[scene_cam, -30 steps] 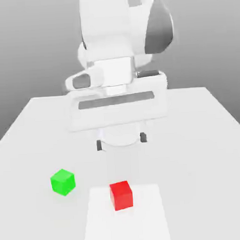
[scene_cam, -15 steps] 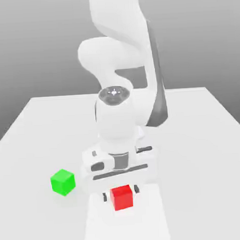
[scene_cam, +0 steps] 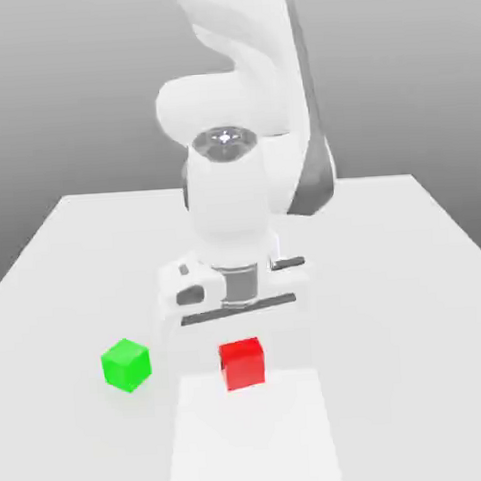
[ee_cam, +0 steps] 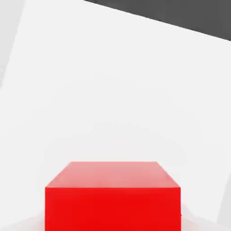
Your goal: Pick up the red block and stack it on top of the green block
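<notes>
The gripper [scene_cam: 240,337] hangs straight down from the white arm [scene_cam: 232,200], its jaws closed tight on the red block [scene_cam: 242,364], which sits directly beneath the hand, raised a little above the table [scene_cam: 407,274].

Count: one arm, one gripper, two blocks, one table, one paler square patch [scene_cam: 251,434] on the tabletop.

Both blocks are small plain cubes with matte, unmarked faces and sharp edges, alike in size. The arm is smooth, rounded white casing with dark grey panels at its side. The table is flat, pale and featureless.

In the exterior view, the green block [scene_cam: 126,365] lies at about nine o'clock from the red one, well apart from it, resting on the table outside the pale patch. The red block hangs over that patch's far edge.

The hand view brings the red block [ee_cam: 113,198] close, giving its top face and one side, with pale table [ee_cam: 113,81] behind and a dark band beyond the table's edge.
</notes>
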